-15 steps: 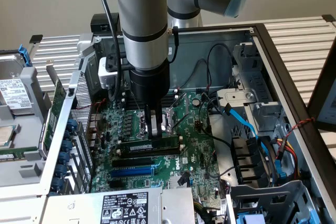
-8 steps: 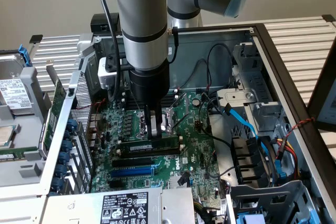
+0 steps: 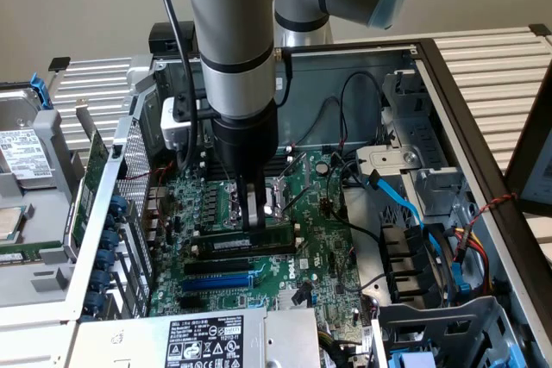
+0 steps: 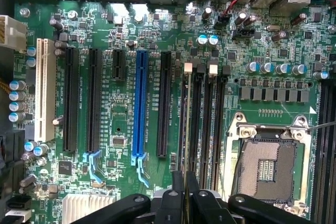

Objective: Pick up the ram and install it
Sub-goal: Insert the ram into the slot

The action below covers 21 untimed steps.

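- Holding the ram edge-on, the pincer is closed on the stick's top edge, its two fingers nearly together with only the thin board between them.
- Directly below the pincer in the exterior view, the ram stands upright and lengthwise along the memory slots of the motherboard, beside the CPU socket.
- Seen from the wrist view, the pincer looks straight down, and the ram appears as a thin line running away from the fingertips along the slot nearest the blue expansion slot.
- Judging by this, the step in hand is the install: the pick is done and the stick is at or in its slot. Whether it is fully seated I cannot tell, as the slot's latches are too small to read.
- Seating calls for a straight downward press, keeping the stick square to the slot so both ends go in evenly.
- A tilt along the length would jam one end.
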Tool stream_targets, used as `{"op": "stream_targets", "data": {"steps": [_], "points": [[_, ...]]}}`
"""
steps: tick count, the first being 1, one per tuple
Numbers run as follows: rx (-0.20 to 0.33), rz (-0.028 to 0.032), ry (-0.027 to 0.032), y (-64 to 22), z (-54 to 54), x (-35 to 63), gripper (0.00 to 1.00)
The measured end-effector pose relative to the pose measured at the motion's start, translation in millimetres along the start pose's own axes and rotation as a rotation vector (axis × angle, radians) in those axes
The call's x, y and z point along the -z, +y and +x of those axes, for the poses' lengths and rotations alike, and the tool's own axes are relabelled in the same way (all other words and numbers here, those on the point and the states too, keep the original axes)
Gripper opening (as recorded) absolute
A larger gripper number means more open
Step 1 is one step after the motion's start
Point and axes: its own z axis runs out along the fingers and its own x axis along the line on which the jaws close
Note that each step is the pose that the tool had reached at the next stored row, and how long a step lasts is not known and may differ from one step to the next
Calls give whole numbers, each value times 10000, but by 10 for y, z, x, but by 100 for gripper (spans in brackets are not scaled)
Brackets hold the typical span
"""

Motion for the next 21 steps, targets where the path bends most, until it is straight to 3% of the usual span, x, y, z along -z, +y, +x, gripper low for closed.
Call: {"op": "stream_targets", "data": {"steps": [4,5,7,11,18,21], "points": [[-1,11,0,18,0,-13,15],[-2,11,0,21,0,-13,22],[-8,11,-15,27,1,-12,22],[-24,9,-99,34,0,-8,22],[-33,-30,-342,40,0,44,22],[-35,-88,-358,45,1,62,22]]}}
